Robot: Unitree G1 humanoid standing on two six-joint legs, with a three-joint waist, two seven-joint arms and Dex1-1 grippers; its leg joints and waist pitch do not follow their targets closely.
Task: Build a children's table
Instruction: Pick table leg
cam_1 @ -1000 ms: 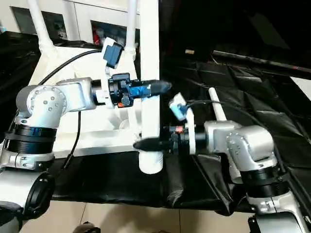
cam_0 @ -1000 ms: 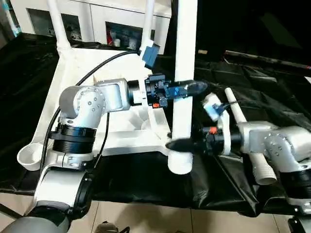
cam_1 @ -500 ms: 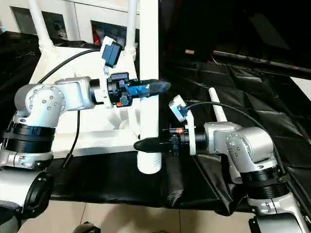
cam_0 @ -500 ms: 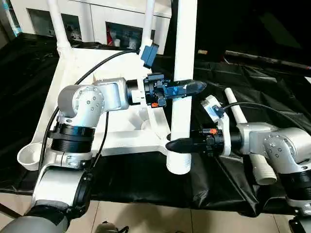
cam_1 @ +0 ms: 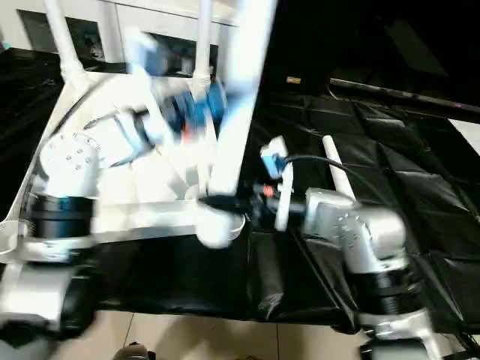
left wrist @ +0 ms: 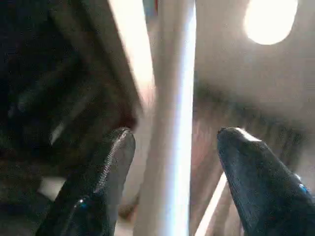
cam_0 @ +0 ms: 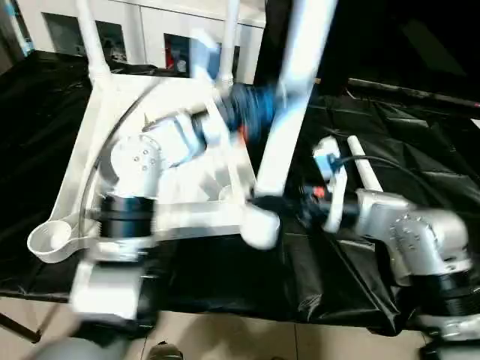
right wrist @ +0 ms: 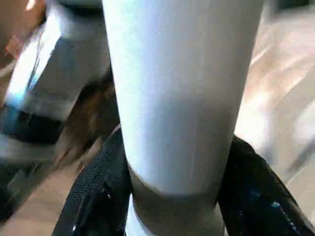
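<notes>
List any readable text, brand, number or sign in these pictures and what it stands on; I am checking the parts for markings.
None can be read.
Table leg held in the right claw: plain white, no print visible.
Tabletop: plain white, no marking visible.
Loose leg on the black cloth: no marking visible.
Cabinet shelves behind: small coloured items, too blurred to read.

- White table leg (right wrist: 177,98): smooth plastic, slight sheen
- Table top (cam_0: 112,120): white plastic, smooth, semi-gloss
- Work table cloth (cam_0: 420,142): black, creased, shiny like plastic sheeting
- Gripper fingers (left wrist: 106,182): black, finely textured pads
- Forearm housing (cam_0: 420,236): silver, satin metallic finish
</notes>
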